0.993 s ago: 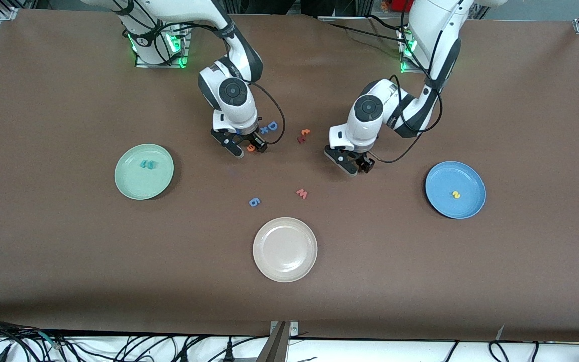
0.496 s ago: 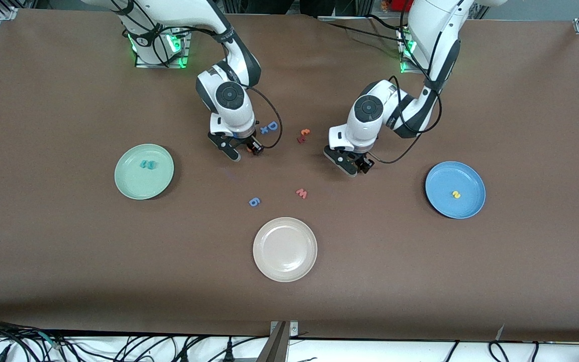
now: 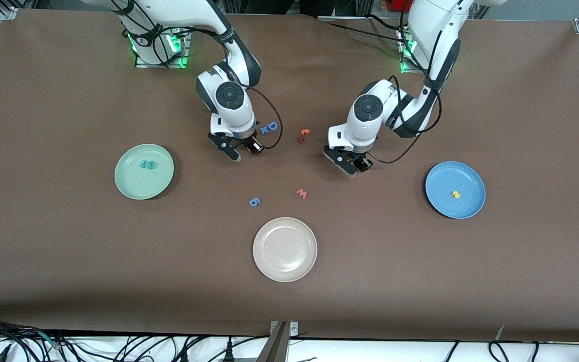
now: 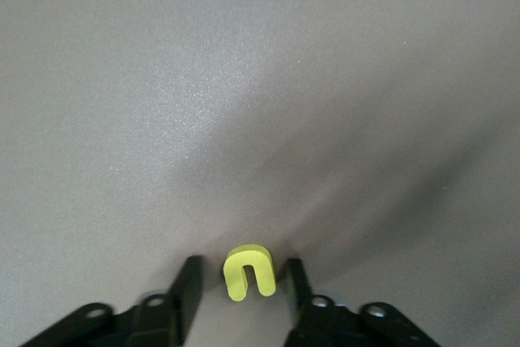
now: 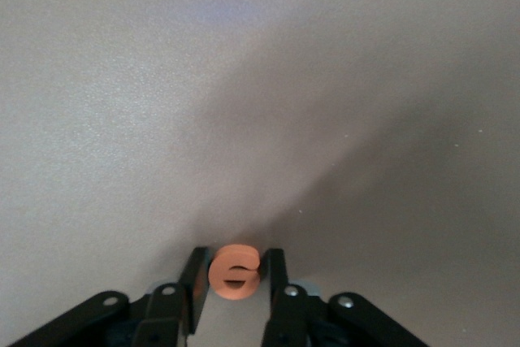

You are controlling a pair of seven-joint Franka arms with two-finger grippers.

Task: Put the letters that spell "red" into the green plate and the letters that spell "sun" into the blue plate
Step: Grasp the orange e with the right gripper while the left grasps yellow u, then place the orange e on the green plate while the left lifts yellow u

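Since the right gripper (image 5: 236,275) is clamped on the orange "e" (image 5: 235,271) while the left gripper (image 4: 240,282) isn't quite pinching the yellow "u" (image 4: 249,271), only the "u" would be left behind if both grippers lifted now.

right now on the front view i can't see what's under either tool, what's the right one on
observer: the right tool has the orange e between its fingers, and the pads look to be touching both sides of it.
operator: and the left one
observer: the left tool straddles the yellow u, low on the table.
operator: clamped too
observer: not by the look of it. a gap shows between the u and one finger.
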